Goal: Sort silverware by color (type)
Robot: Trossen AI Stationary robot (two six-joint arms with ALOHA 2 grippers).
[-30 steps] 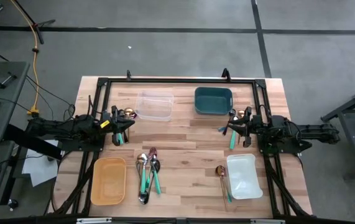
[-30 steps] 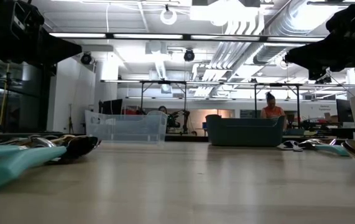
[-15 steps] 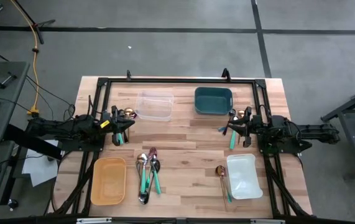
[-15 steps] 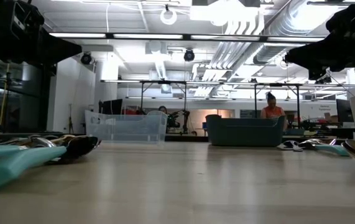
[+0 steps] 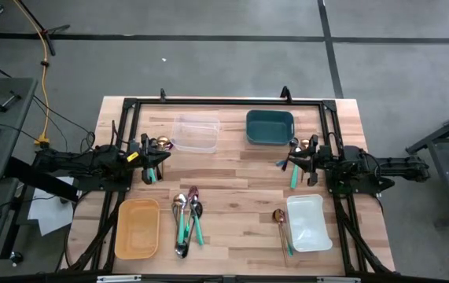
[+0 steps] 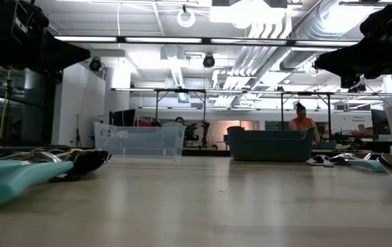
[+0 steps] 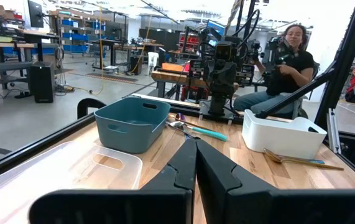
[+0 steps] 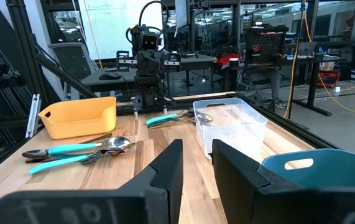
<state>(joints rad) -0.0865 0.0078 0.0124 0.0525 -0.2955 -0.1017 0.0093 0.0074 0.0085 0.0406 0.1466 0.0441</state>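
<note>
The silverware lies in groups on the wooden table. A pile of teal-handled, pink and dark pieces (image 5: 186, 216) rests flat beside the orange container (image 5: 138, 228). A gold spoon (image 5: 281, 222) lies by the white container (image 5: 309, 222), and a teal-handled piece (image 5: 294, 175) lies below my right gripper. A few more pieces lie by each arm (image 5: 160, 144) (image 5: 303, 144). My left gripper (image 5: 152, 161) (image 7: 196, 142) hovers shut at the table's left side. My right gripper (image 5: 293, 157) (image 8: 197, 144) hovers at the right side, open, with nothing between its fingers.
A clear container (image 5: 195, 134) and a teal container (image 5: 270, 127) stand at the far side. A black frame (image 5: 224, 101) runs around the table's edges. The middle of the table between the arms is bare wood. A person (image 7: 289, 59) sits beyond the table's right side.
</note>
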